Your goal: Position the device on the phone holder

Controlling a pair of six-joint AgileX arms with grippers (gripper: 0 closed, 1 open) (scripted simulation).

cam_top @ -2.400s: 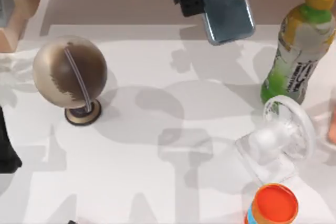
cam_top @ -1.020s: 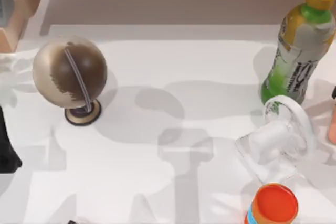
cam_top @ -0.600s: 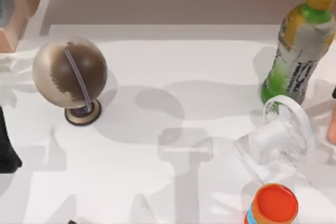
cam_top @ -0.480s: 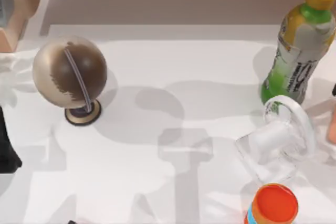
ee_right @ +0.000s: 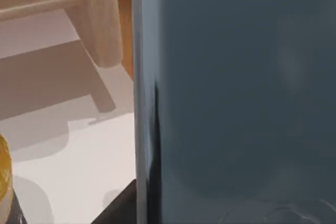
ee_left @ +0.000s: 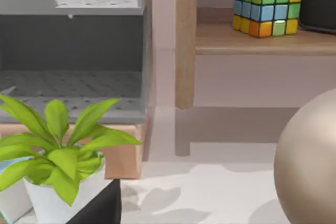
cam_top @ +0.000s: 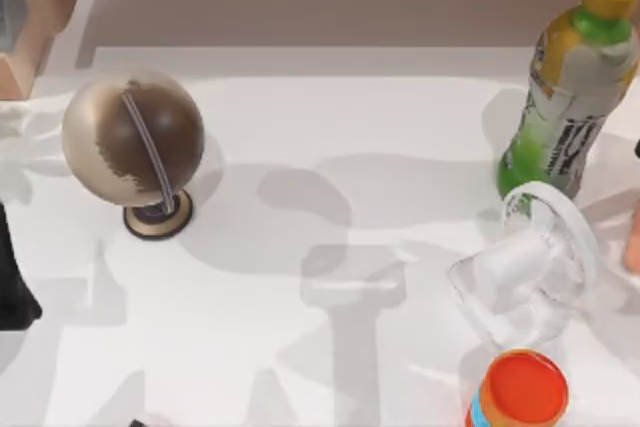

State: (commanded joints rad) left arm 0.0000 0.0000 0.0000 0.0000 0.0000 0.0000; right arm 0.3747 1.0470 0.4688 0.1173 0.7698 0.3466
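The flat slate-grey glossy smartphone (ee_right: pixel 236 93) is seen very close in the right wrist view, beside a pale wooden post (ee_right: pixel 102 19). It is gripped by the right gripper. On the white table (cam_top: pixel 330 277) stand a brown globe (cam_top: pixel 132 137), a green bottle (cam_top: pixel 570 87) and a clear plastic holder (cam_top: pixel 530 277).

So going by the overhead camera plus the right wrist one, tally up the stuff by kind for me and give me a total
Globe: 1
Green drink bottle: 1
Clear phone holder: 1
Orange-lidded container: 1
Smartphone, close in front of the right wrist camera: 1
Total: 5
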